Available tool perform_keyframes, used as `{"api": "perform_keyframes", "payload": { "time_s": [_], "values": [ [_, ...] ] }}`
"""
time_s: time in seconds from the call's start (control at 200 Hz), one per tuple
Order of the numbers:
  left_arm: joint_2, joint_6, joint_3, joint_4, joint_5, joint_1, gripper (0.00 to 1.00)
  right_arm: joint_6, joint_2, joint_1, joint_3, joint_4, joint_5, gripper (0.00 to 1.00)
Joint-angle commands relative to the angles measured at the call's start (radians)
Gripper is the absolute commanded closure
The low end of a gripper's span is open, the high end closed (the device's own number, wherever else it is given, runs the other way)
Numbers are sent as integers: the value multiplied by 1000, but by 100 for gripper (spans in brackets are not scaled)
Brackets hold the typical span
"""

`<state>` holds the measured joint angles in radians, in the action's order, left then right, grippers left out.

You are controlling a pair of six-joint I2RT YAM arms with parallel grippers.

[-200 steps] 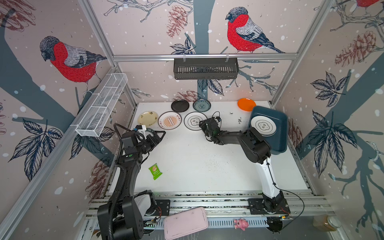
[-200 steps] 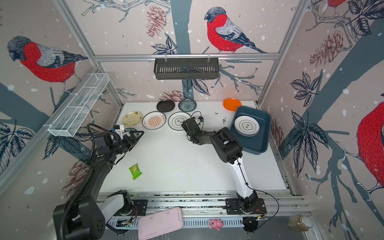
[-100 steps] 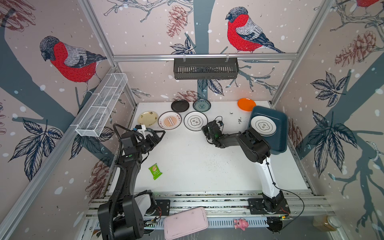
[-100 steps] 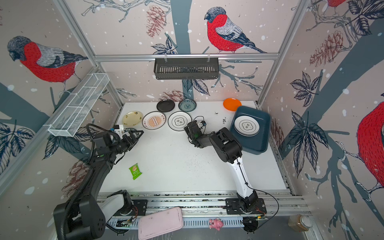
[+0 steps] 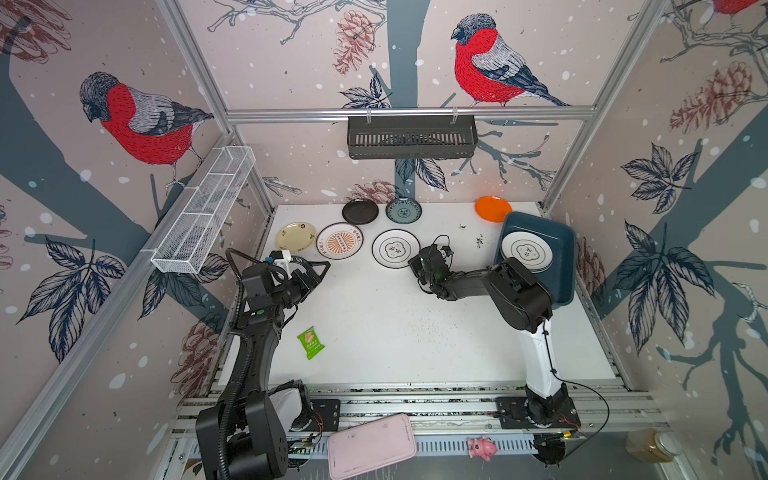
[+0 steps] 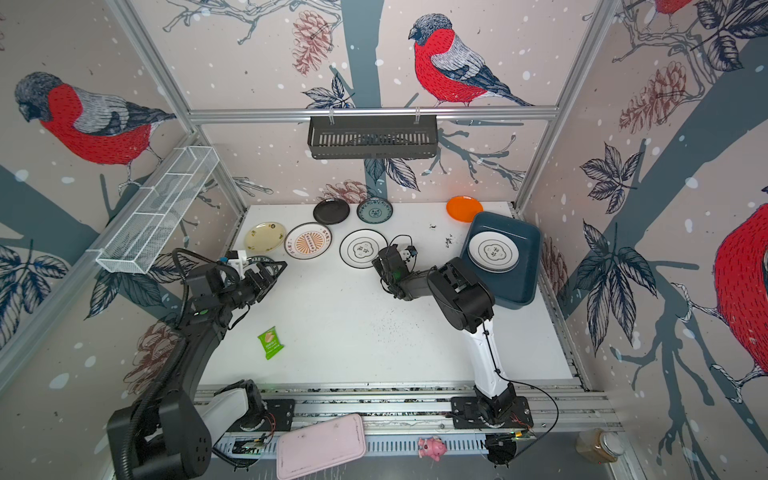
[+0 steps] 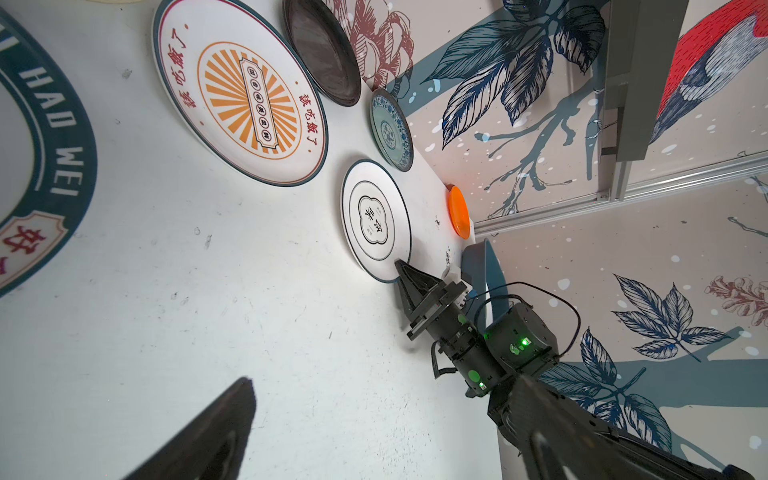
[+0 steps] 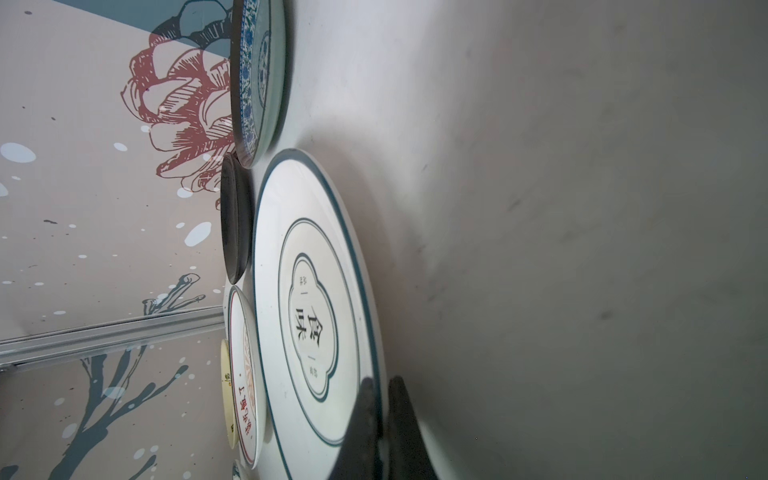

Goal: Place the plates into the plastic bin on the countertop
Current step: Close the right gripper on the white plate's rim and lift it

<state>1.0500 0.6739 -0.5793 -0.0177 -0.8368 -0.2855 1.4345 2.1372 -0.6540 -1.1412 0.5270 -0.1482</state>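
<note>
**A:** What do the top views hide?

**B:** In both top views the right gripper [image 5: 413, 262] has its fingertips tucked under its own wrist block, so its jaws cannot be read there; it meets the lower right edge of the white round plate with a thin dark rim line [image 5: 395, 248], which lies flat on the speckled white countertop [image 5: 395, 332] at centre frame; the left gripper [image 5: 320, 274], centre left, stands wide and empty, covering most of a dark-ringed lettered plate [image 5: 298, 260].

**A:** And the bin?

**B:** The dark teal rectangular plastic bin [image 5: 563, 266] sits at the right edge, its near corner behind the right arm [image 5: 519, 295]; a matching white plate [image 5: 525, 251] lies inside on others, how many is unclear; a plain orange plate [image 5: 493, 209] rests just beyond the bin's upper left corner.

**A:** The left wrist view?

**B:** The right gripper's closed tips sit on the white plate's rim at centre; both blurred left fingers show at the bottom, set wide apart; the orange sunburst plate [image 7: 241, 95] is whole, upper left; the dark-ringed plate is cut off by the left edge.

**A:** The right wrist view?

**B:** Two dark fingers [image 8: 361, 415], bottom centre, pinch the white plate's rim between them; the black plate [image 8: 235, 224] and the teal-patterned plate [image 8: 257, 75] appear nearly edge-on beyond; the cream plate [image 8: 226, 395] is a sliver.
</note>
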Motion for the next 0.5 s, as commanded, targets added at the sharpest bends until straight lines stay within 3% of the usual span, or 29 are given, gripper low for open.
{"api": "perform_keyframes", "payload": {
  "time_s": [0.0, 0.34, 0.495],
  "values": [
    [-4, 5, 4, -65, -23, -1, 4, -50, -57, -11, 20, -44, -56, 98],
    [-15, -5, 19, -71, -22, 12, 4, -120, -261, -21, 93, -76, -113, 98],
    [-10, -51, -9, -29, -23, 93, 4, -144, -368, -16, 158, -106, -142, 98]
  ]
}}
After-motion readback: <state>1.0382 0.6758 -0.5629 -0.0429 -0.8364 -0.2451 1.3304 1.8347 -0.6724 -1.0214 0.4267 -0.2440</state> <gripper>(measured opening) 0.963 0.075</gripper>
